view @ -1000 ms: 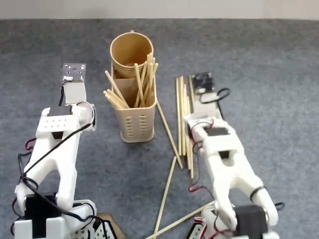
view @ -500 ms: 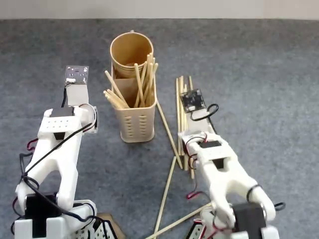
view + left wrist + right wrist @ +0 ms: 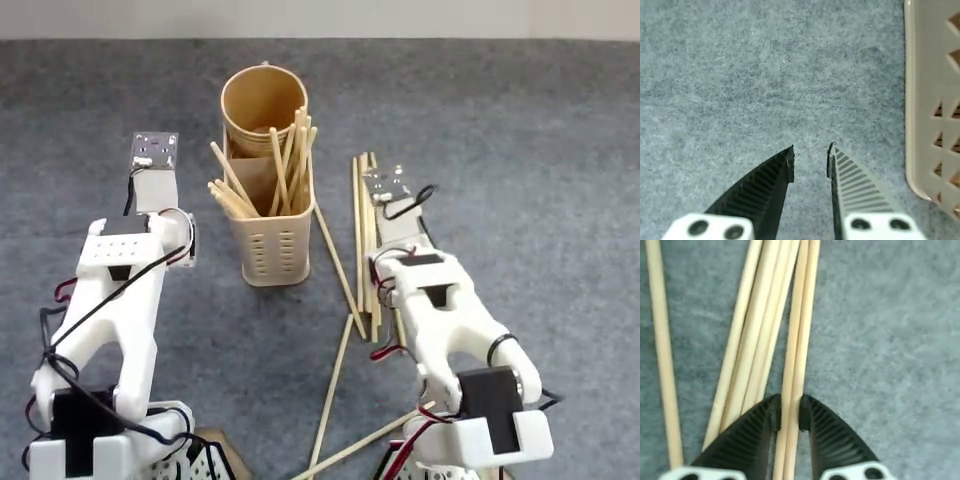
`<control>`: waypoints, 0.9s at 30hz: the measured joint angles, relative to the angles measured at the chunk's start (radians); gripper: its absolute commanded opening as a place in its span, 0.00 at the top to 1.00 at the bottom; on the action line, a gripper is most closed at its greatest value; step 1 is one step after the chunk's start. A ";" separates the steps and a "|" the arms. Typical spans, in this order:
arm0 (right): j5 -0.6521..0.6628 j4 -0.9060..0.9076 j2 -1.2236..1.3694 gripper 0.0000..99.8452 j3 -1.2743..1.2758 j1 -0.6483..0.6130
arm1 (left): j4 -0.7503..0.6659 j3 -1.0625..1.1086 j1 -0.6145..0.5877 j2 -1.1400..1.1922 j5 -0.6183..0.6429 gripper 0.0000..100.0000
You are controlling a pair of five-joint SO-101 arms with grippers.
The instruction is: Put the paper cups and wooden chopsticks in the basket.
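Note:
A beige slotted basket [image 3: 272, 245] stands mid-table with a paper cup [image 3: 260, 100] in its far compartment and several wooden chopsticks [image 3: 285, 170] leaning in its near one. To its right a bundle of chopsticks [image 3: 360, 215] lies on the grey carpet. My right gripper [image 3: 789, 410] is down on that bundle, shut on two chopsticks [image 3: 802, 315] that run between its fingertips; more sticks [image 3: 752, 340] lie right beside them. My left gripper [image 3: 810, 152] hovers over bare carpet left of the basket [image 3: 935, 100], open a little and holding nothing.
More loose chopsticks lie on the carpet: one slanting from the basket's right side [image 3: 335, 258], one below it [image 3: 333, 390], and one near the right arm's base [image 3: 365, 440]. A separate stick [image 3: 657, 340] lies beside the bundle.
The right arm has swung left and come down over the chopstick bundle. The left arm shifted slightly toward the basket, then held still.

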 measured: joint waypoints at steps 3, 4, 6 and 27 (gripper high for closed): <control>0.000 0.000 -0.026 1.00 0.000 0.038 | 0.000 0.000 0.000 0.000 0.000 0.87; 0.000 0.000 -0.048 1.00 0.002 0.054 | 0.000 0.000 0.000 0.000 0.000 0.87; -0.008 0.000 -0.120 1.00 0.002 0.086 | 0.000 0.000 0.000 0.000 0.000 0.87; -0.071 -0.305 -0.967 0.99 -0.114 -0.187 | 0.000 0.000 0.000 0.003 0.000 0.87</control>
